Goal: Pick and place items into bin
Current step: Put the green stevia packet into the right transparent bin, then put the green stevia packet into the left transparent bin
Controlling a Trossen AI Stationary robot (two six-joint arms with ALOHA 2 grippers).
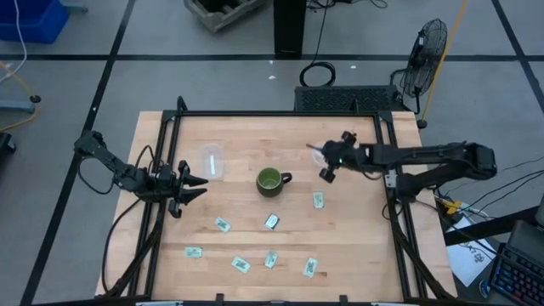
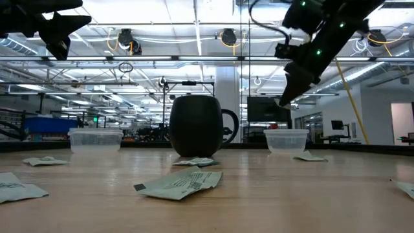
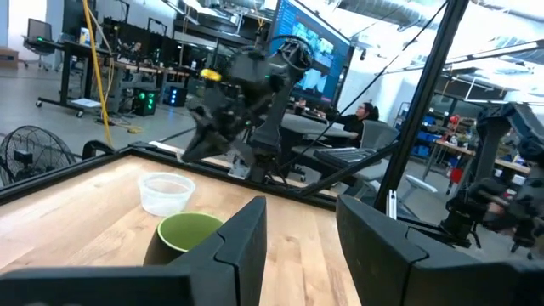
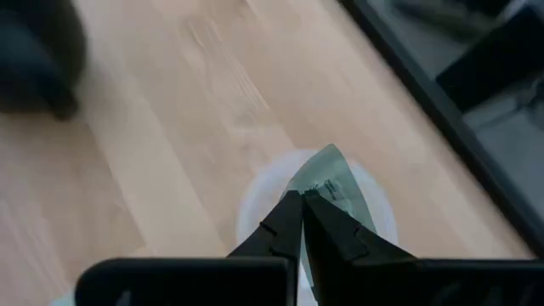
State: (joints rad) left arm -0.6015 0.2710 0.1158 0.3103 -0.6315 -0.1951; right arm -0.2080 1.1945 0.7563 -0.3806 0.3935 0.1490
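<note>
One packet (image 4: 333,185) pinched in the right gripper (image 4: 302,204), seemingly above a bin (image 4: 374,212).

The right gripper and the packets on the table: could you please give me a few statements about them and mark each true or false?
1. The right gripper is shut on a packet above a clear container. True.
2. The left gripper holds a packet. False: its fingers stand open and empty.
3. The green mug lies on its side. False: it stands upright.
4. Several packets, such as one near the table's front edge, lie loose on the table. True.
</note>
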